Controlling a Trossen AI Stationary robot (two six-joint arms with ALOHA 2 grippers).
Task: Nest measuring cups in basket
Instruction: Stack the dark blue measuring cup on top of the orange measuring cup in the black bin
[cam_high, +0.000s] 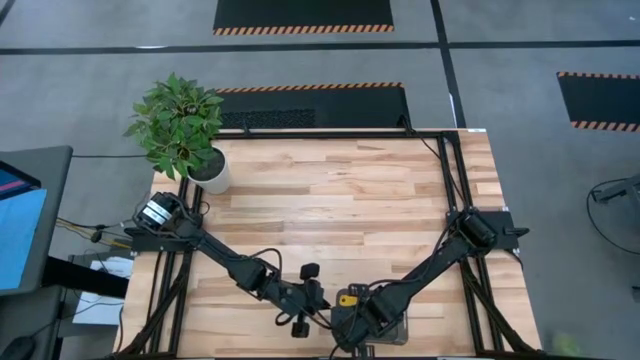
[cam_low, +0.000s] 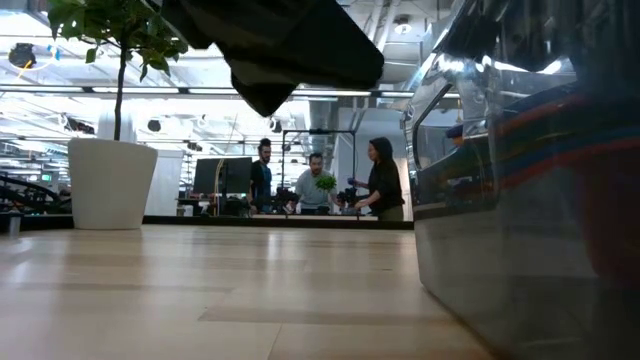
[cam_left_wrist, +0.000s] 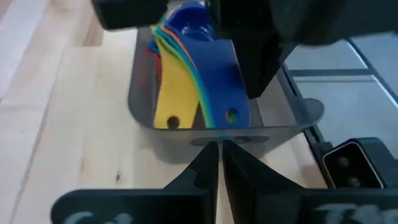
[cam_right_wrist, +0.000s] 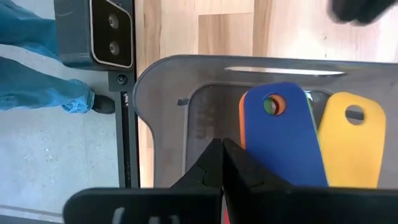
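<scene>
Right end effector (cam_right_wrist: 222, 149) closed, empty, over basket (cam_right_wrist: 163, 112) | left end effector (cam_left_wrist: 220, 152) closed | measuring cups (cam_left_wrist: 196, 74) nested

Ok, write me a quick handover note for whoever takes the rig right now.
Left gripper: shut, empty, just outside the basket's near wall.
Right gripper: shut, empty, over the basket's end by the handles.
Measuring cups: stacked inside the basket at the table's front edge, blue handle on top, yellow handle fanned out beside it.
Done: no cups seen loose on the table.
Left: check the yellow cup is seated, then withdraw both arms.
</scene>
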